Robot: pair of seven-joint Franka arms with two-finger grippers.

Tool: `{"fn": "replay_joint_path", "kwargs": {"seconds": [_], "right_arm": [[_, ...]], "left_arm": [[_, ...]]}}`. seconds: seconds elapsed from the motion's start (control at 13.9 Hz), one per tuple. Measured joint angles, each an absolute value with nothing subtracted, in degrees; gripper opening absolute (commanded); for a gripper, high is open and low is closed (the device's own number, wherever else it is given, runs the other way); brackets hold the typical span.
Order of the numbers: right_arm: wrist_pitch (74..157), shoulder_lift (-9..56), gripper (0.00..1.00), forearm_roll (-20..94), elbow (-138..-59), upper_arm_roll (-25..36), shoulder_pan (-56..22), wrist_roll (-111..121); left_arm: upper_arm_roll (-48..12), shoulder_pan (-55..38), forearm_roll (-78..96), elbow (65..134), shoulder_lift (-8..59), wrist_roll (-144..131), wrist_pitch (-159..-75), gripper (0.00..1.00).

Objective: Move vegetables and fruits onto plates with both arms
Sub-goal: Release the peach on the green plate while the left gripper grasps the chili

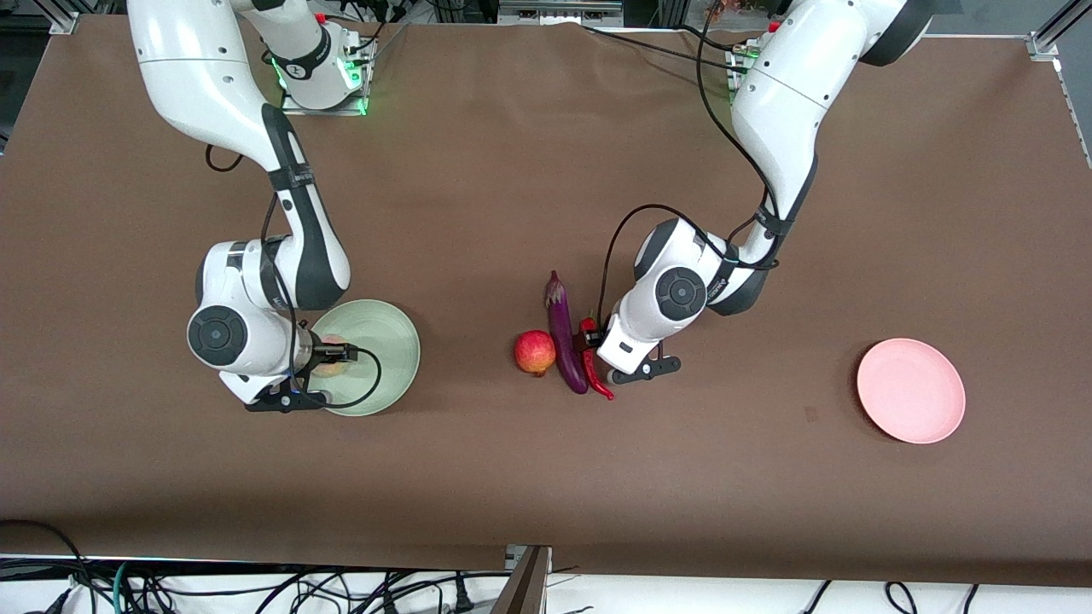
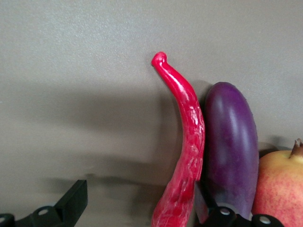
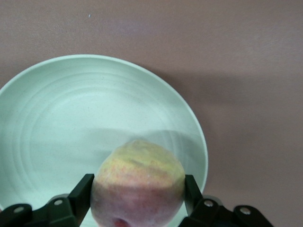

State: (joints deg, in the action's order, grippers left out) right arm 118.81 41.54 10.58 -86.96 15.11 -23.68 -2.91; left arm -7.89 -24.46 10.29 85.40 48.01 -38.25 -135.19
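Right gripper (image 3: 137, 198) over the pale green plate (image 1: 388, 328), jaws clamped on the peach (image 3: 137, 187). Left gripper (image 2: 137, 213) down at the red chili pepper (image 2: 187, 151), jaws apart either side of it. Chili touches the purple eggplant (image 1: 563, 337), pomegranate (image 1: 535, 352) just beside that, mid bench (image 1: 512, 153). Pink plate (image 1: 910, 390) toward the left arm's end.

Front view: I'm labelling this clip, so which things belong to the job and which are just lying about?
Job:
peach, in right gripper over green plate
chili, between open left gripper
eggplant
pomegranate
pink plate

Lying about:
cables below table edge
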Motion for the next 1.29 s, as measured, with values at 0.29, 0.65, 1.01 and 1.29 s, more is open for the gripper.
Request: {"fn": "replay_joint_path", "kwargs": {"seconds": [0.29, 0.65, 1.01, 1.29], "right_arm": [[121.0, 42.8, 0.22, 10.8, -87.3, 15.0, -23.5, -2.9], [121.8, 43.1, 1.00, 12.7, -87.5, 15.0, -23.4, -2.8], [122.2, 41.5, 1.00, 13.3, -84.8, 14.8, -23.8, -2.3], [121.2, 37.5, 1.00, 13.7, -84.4, 14.0, -25.7, -2.7]], "left_arm": [[-7.9, -25.1, 9.9, 85.0, 48.1, -38.3, -135.5, 0.99], [-7.9, -25.4, 9.1, 84.8, 48.2, -38.2, -135.5, 0.91], [-7.8, -25.4, 9.0, 84.8, 49.3, -38.2, -135.7, 0.60], [-7.7, -25.4, 7.1, 84.6, 49.3, -38.2, -135.7, 0.26]]}}
